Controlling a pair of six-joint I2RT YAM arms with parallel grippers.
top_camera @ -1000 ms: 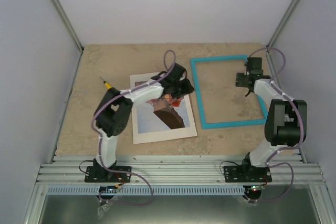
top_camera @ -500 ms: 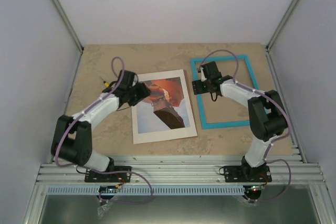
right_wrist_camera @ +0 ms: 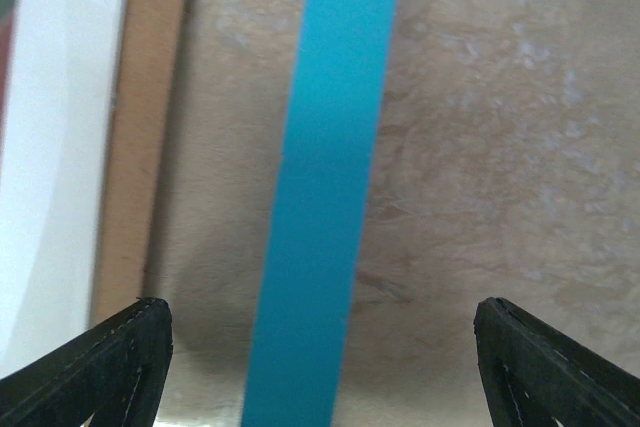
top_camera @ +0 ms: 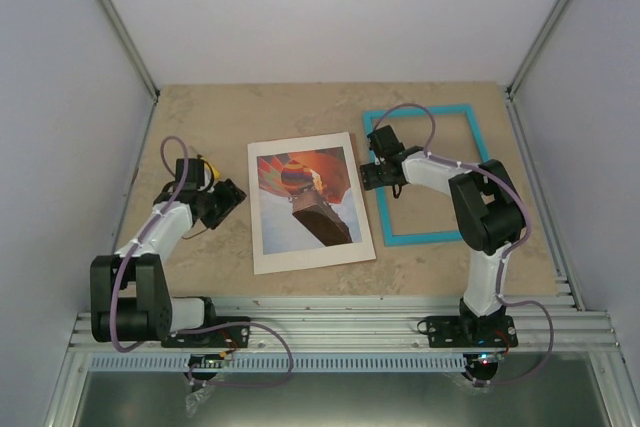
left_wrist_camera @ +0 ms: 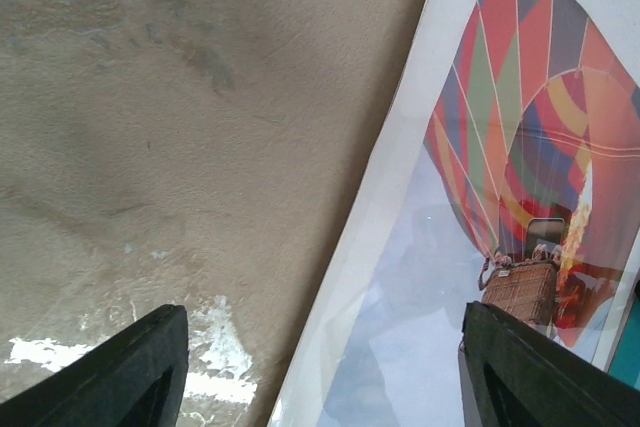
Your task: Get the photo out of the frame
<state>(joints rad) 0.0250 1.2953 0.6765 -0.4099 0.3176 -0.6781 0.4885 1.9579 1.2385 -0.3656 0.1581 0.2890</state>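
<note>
The photo (top_camera: 305, 197), a hot-air balloon print with a pale border, lies flat at the table's middle, outside the frame. It also shows in the left wrist view (left_wrist_camera: 520, 147). The turquoise frame (top_camera: 432, 237) lies empty to its right, with bare table inside. My left gripper (top_camera: 228, 197) is open and empty, low over the table at the photo's left edge (left_wrist_camera: 320, 377). My right gripper (top_camera: 372, 175) is open and empty over the frame's left bar (right_wrist_camera: 325, 197), which runs between its fingertips (right_wrist_camera: 320, 367).
A small yellow-handled tool (top_camera: 205, 162) lies at the far left by the left arm. A brown board edge (right_wrist_camera: 140, 127) under the photo lies beside the frame's bar. White walls enclose the table on three sides.
My left arm has swung left off the photo, which now shows whole. My right arm has moved left from the frame's right side to its left bar.
</note>
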